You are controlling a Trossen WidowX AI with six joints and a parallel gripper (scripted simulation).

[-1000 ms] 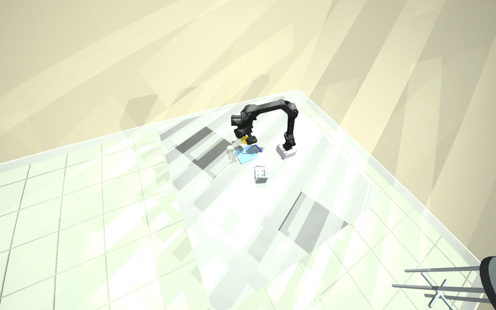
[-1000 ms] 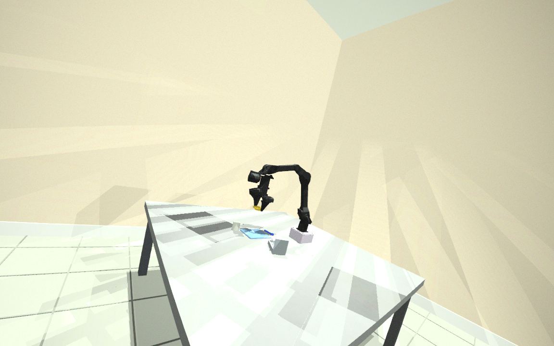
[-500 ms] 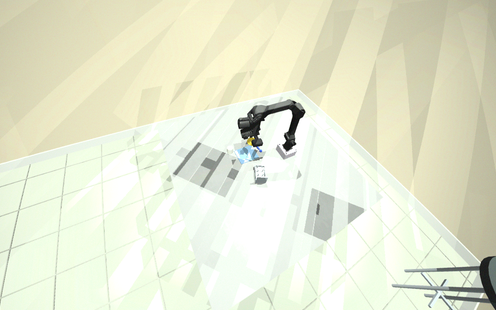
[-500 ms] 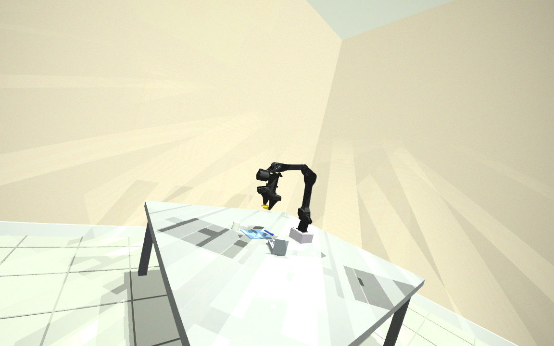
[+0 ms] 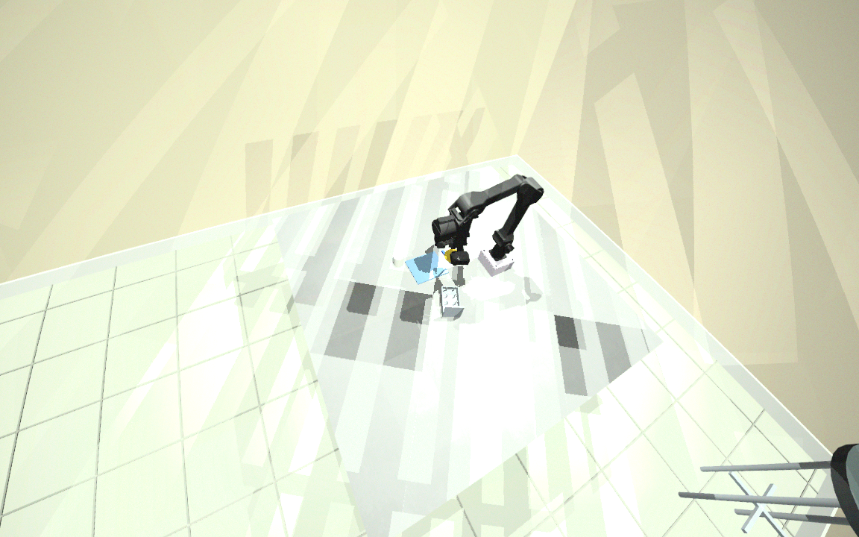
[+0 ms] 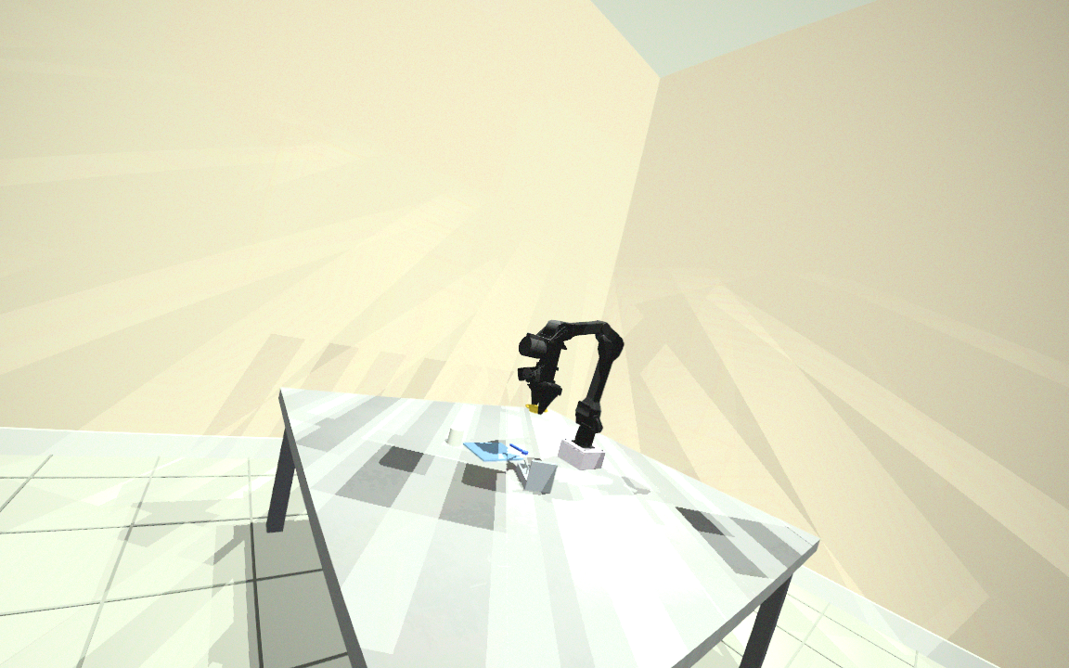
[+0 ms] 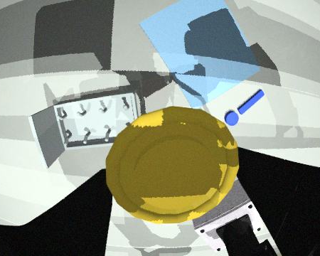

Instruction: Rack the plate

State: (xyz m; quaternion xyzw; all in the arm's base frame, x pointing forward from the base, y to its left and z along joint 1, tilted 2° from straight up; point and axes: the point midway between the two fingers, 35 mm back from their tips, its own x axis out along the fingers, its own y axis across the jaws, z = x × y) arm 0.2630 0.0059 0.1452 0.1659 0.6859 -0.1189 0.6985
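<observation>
My gripper [image 5: 453, 255] [image 6: 539, 406] [image 7: 173, 166] is shut on the yellow plate [image 5: 449, 256] [image 6: 533, 408] [image 7: 174, 160], with a black finger at either side in the wrist view. The plate is held above the table, its round face turned to the wrist camera. The pale grey dish rack [image 5: 452, 312] [image 6: 542, 477] [image 7: 48, 136] stands on the table, to the left of the plate in the wrist view. Two rows of pegs show inside it. The plate hides part of the rack's right end there, and it is outside the rack.
A light blue square mat [image 5: 417, 271] [image 6: 482, 451] [image 7: 167, 32] lies near the rack. A blue utensil [image 6: 518, 448] [image 7: 251, 102] lies beside it. A whitish cup [image 5: 397, 262] [image 6: 455, 436] stands beyond the mat. The arm's pale base [image 5: 497, 267] [image 6: 581, 455] is to the right.
</observation>
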